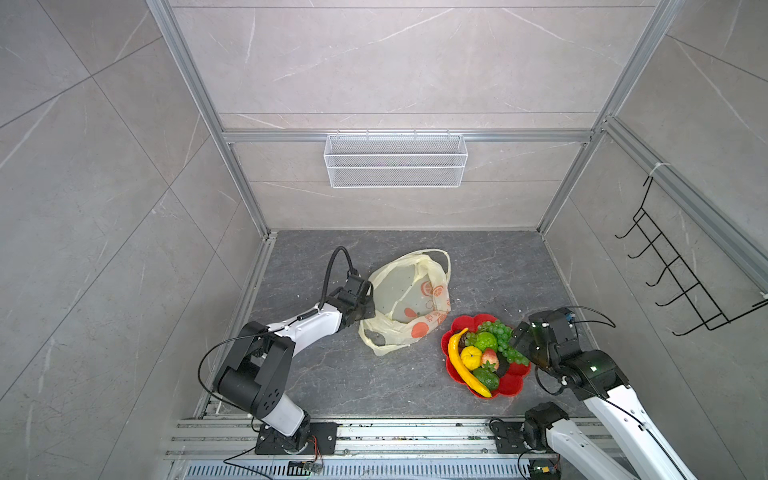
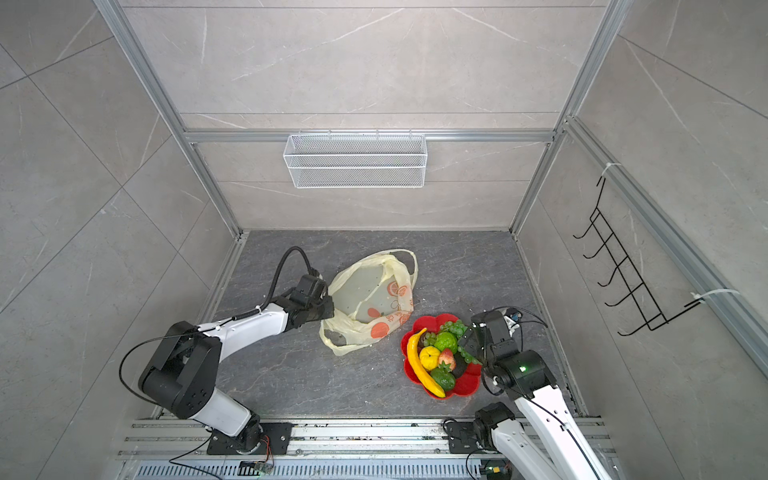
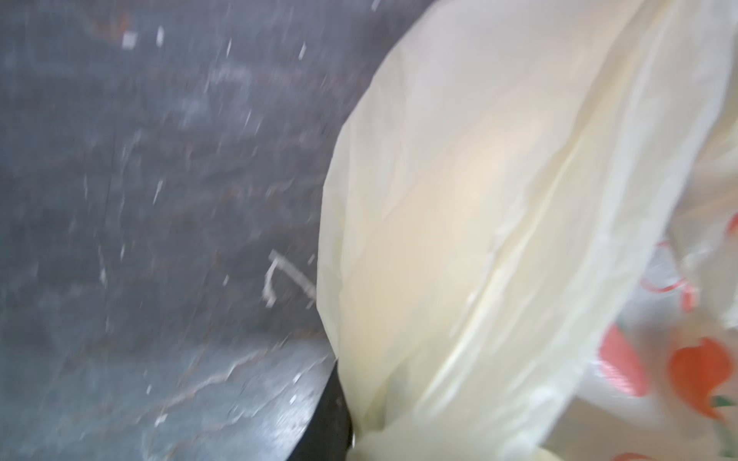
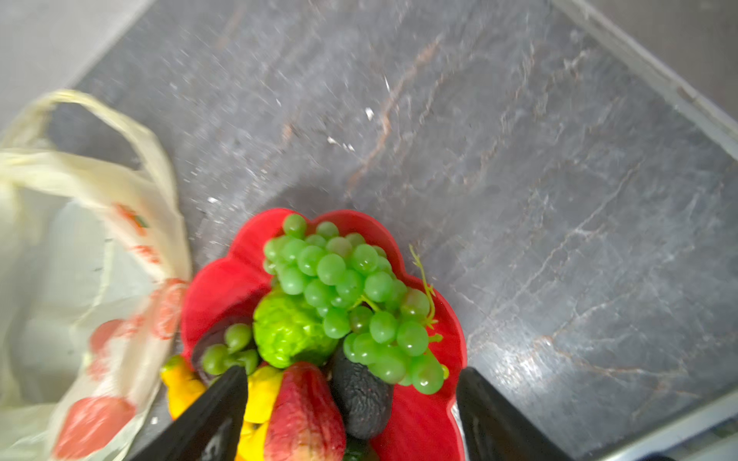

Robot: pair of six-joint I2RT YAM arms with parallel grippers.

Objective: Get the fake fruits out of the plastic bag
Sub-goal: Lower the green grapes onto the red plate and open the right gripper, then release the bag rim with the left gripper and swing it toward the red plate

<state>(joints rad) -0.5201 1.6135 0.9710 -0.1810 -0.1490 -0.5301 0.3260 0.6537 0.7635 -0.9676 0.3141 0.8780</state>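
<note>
The plastic bag [image 1: 409, 291] [image 2: 365, 299] lies slack and open-mouthed on the dark floor in both top views, and no fruit shows inside it. My left gripper [image 1: 366, 309] [image 3: 353, 435] is shut on the bag's left edge, with a pale fold [image 3: 479, 239] bunched at its jaws. The fake fruits are piled on a red flower-shaped plate [image 1: 515, 384] [image 4: 223, 287]: banana [image 1: 461, 363], lemon-like ball [image 1: 471, 357], grape bunch [image 4: 343, 287], bumpy green fruit [image 4: 287, 331], strawberry [image 4: 303, 411], dark avocado [image 4: 361, 403]. My right gripper [image 1: 517, 336] [image 4: 351, 379] hangs open over the plate's right side, holding nothing.
A white wire basket [image 1: 395, 160] hangs on the back wall. A black hook rack [image 1: 681, 274] is on the right wall. Aluminium rails [image 1: 374, 436] run along the front edge, and the bag's loop handle [image 4: 131, 135] lies beside the plate.
</note>
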